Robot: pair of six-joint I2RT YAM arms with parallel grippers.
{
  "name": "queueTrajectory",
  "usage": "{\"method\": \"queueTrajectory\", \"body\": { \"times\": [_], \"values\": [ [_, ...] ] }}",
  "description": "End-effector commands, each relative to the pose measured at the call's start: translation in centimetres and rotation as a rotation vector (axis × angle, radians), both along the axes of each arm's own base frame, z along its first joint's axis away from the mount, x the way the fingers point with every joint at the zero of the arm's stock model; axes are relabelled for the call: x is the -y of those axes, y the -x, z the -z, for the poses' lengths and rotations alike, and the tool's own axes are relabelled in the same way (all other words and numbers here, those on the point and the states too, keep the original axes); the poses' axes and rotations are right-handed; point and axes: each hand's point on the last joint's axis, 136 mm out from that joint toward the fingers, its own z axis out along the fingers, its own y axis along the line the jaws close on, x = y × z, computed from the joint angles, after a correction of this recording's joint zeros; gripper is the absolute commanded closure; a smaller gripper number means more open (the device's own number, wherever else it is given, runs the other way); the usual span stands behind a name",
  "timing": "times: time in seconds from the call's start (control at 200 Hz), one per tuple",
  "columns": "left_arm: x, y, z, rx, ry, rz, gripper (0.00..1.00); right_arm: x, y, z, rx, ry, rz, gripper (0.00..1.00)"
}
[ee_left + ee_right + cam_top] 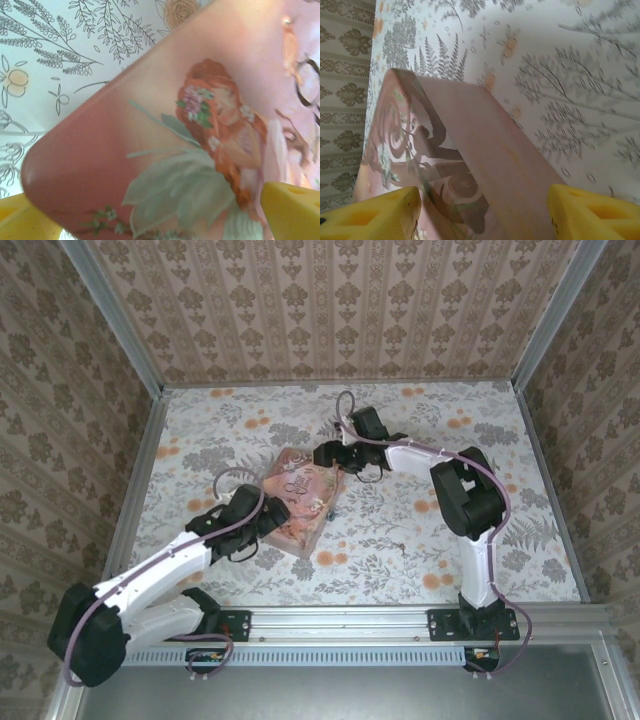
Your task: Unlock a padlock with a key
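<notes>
Pink tin [300, 495] straddled by open left jaws at near-left corner, open right jaws at far end | padlock [324, 508], dark speck against tin's right edge, judged nearer right jaws.

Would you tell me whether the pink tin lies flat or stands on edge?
Flat: the pink tin shows its broad picture face upward on the table.

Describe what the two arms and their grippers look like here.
The left arm and right arm have white link shells, black joint housings and black bases on a silver rail. A mauve cable runs along each. The left gripper and right gripper carry yellow fingers with moulded triangular recesses.
</notes>
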Motion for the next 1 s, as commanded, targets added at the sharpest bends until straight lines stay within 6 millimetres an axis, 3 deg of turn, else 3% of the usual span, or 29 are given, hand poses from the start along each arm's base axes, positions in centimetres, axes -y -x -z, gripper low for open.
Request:
{"method": "queueTrajectory", "body": {
  "times": [0.0, 0.295, 0.61, 0.77, 0.995],
  "values": [
    [2.4, -2.6, -1.6, 0.052, 0.038, 0.107, 0.0, -0.1, 1.7, -3.0, 0.037, -0.076, 0.002, 0.31],
    [7.5, -8.6, -2.9, 0.093, 0.033, 0.231, 0.0, 2.9, 4.5, -1.5, 0.034, -0.085, 0.142, 0.17],
    [8.9, -13.6, -2.2, 0.087, 0.05, 0.288, 0.0, 5.6, 5.5, -2.1, 0.064, -0.09, 0.286, 0.07],
    [10.3, -14.1, -1.8, 0.076, 0.082, 0.331, 0.0, 6.9, 6.8, -3.1, 0.084, -0.109, 0.332, 0.06],
    [10.7, -13.5, -1.2, 0.08, 0.078, 0.353, 0.0, 8.0, 8.1, -2.2, 0.07, -0.093, 0.362, 0.06]
  ]
}}
